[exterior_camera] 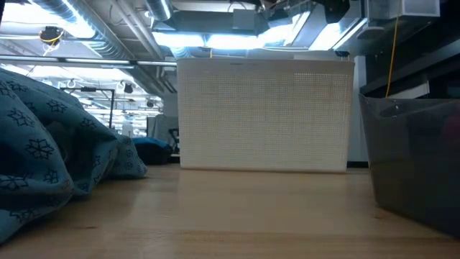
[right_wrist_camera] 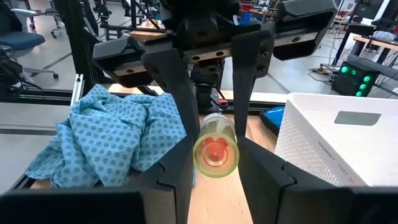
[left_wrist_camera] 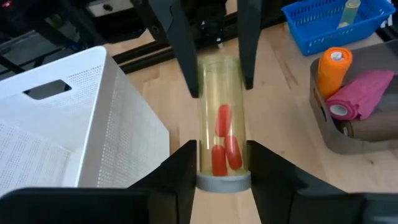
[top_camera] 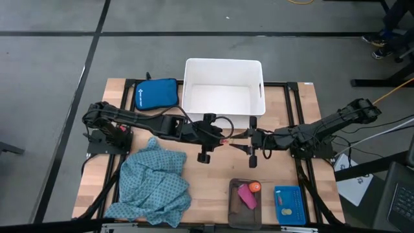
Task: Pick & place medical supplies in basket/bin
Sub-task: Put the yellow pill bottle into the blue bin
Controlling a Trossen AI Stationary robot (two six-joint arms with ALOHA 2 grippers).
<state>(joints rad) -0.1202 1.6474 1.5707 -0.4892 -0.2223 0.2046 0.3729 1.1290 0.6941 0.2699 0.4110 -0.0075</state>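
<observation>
A clear vial with red capsules and a grey cap is held level between my two grippers, above the table just in front of the white tub. My left gripper is shut on its cap end, my right gripper on the other end. The teal dotted cloth lies crumpled on the table's near left. The pink roll and the orange roll lie in the dark-grey tray. The blue ribbed basket stands to the tray's right. My left gripper pinches the vial at its grey cap end between the two fingers, coming slanted down from the table's left, fingers along the vial. The vial is lifted clear and level. My right gripper pinches the vial's clear end between its two fingers, coming level from the table's right, along the vial. In the left wrist view its fingers flank the vial's far end.
A royal-blue zip pouch lies left of the tub at the table's far side. The tub's wall stands close beside the vial. The basket holds small pieces. Bare wood shows between the cloth and the tray.
</observation>
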